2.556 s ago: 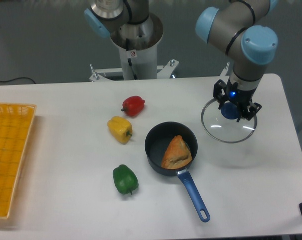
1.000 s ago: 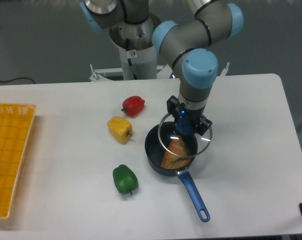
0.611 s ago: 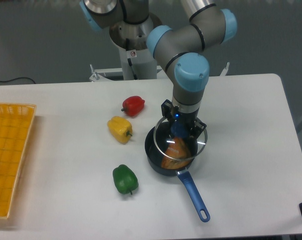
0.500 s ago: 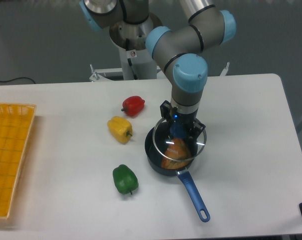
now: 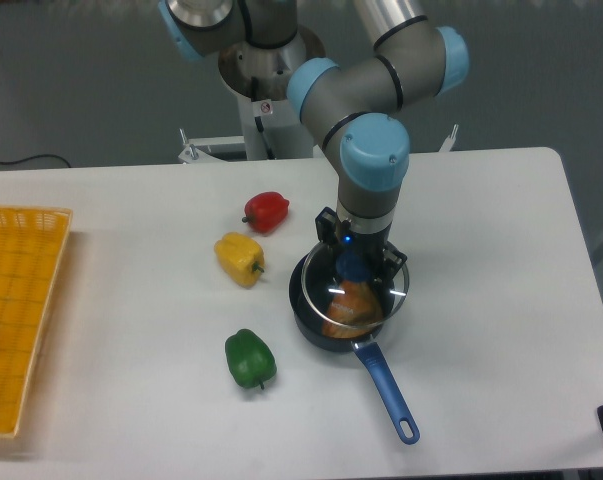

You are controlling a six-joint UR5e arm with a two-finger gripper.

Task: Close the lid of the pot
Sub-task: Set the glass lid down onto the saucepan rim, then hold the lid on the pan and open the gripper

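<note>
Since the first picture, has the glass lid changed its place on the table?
Yes. The lid, held by the pincer, has gone left from the table's right side and now sits over the pot, which stayed put.

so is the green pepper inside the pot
No, the green pepper lies on the table to the left of the pot, which holds only an orange piece of food.

Single fixed view, set high opposite the arm's base, angled down over the table (image 5: 501,330), medium distance, whole tabletop taken in, tray (image 5: 16,300) cut at the left edge, pot (image 5: 326,310) seen near centre, grey wall behind.
</note>
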